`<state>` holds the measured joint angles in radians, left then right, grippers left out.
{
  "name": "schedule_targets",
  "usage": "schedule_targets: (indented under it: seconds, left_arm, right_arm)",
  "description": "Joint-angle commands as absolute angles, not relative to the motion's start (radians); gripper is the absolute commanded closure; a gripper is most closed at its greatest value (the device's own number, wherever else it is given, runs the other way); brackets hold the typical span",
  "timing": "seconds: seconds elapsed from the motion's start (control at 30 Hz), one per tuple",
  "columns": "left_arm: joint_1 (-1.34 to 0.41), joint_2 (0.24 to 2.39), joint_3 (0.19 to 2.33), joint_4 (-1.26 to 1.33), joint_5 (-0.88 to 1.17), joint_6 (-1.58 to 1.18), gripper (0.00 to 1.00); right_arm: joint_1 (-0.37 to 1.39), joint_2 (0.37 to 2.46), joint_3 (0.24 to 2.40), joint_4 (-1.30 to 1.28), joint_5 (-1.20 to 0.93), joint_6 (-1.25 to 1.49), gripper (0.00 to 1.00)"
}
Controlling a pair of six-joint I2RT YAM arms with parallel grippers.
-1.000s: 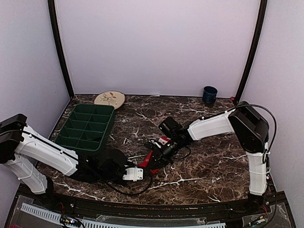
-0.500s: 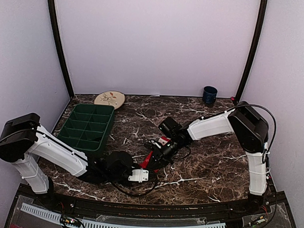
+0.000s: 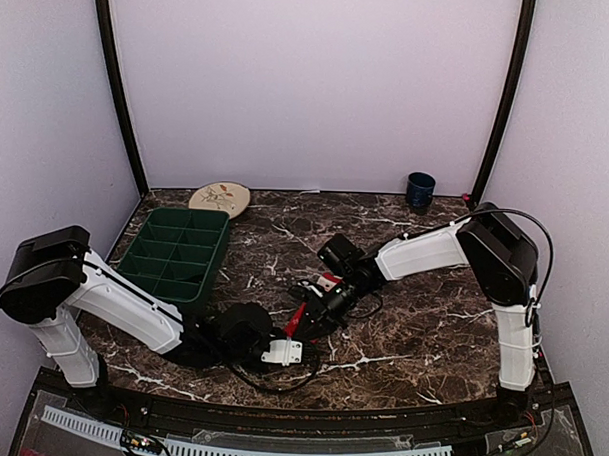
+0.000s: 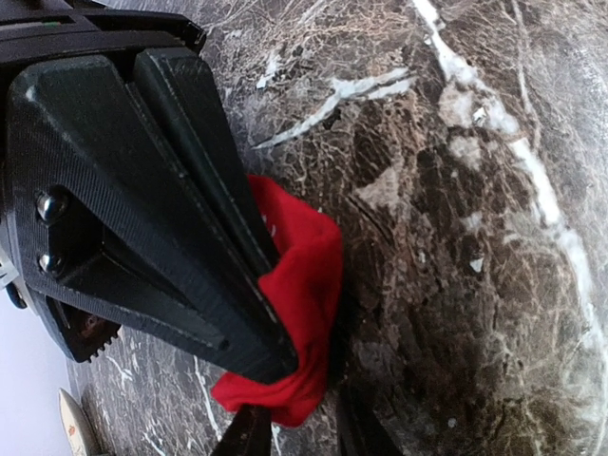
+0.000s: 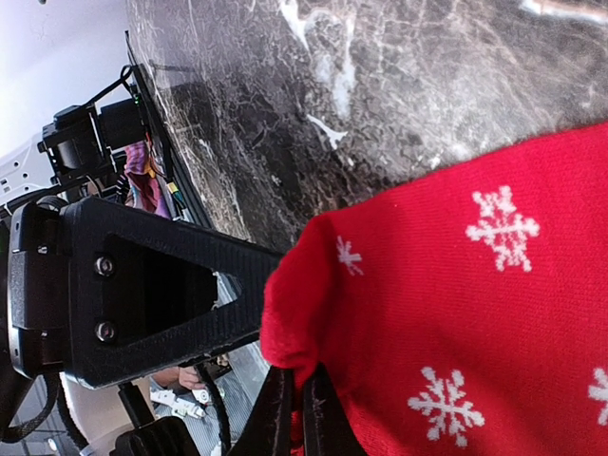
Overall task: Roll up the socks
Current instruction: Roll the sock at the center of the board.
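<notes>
Left gripper [image 4: 280,399]: fingers narrow, part open around a bunched fold of the red sock [image 4: 306,275]. Right gripper [image 5: 288,385]: fingers nearly together, pinching the sock's edge.

I place the sock mid-table, between the two grippers, over the dark marble table [image 3: 431,322]. I cannot tell whether it touches the surface.

Containers: the green tray [image 3: 174,253] sits at the left, near the sock, and its compartments show bare green floors. The blue cup [image 3: 420,190] stands at the far right, well apart. I cannot see into it.

View differences: the right wrist view shows white snowflakes on the red knit. The left wrist view gives me only plain red folds. From the top view the sock is a thin red sliver between black fingers. Only that view takes in the tray, the cup and a round patterned plate [image 3: 219,198] just beyond the tray.
</notes>
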<state>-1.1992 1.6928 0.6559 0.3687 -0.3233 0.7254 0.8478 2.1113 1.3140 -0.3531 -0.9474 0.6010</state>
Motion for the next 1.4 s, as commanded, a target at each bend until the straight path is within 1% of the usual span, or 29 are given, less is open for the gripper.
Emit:
schedule_targets:
  seconds: [0.0,0.13,0.3,0.57,0.87,1.37]
  left_arm:
    - [-1.203,1.697,0.680,0.373,-0.357,0.725,0.73]
    - [-1.203,1.681,0.676,0.400,-0.418,0.742,0.73]
    - [-1.204,1.639,0.660,0.394,-0.443,0.747,0.72]
    - [-1.204,1.594,0.649,0.362,-0.368,0.739,0.72]
    - [-1.203,1.609,0.656,0.302,-0.261,0.735,0.71]
    - [-1.203,1.712,0.714,0.316,-0.255,0.728,0.69]
  right_arm:
    - [0.839,2.121,1.302,-0.367,-0.970,0.576,0.96]
    - [0.838,2.118,1.293,-0.366,-0.967,0.573,0.96]
    - [0.834,2.116,1.292,-0.368,-0.965,0.571,0.96]
    - [0.833,2.117,1.295,-0.368,-0.966,0.569,0.96]
    - [0.832,2.126,1.321,-0.399,-0.965,0.550,0.96]
    - [0.832,2.135,1.336,-0.422,-0.981,0.530,0.96]
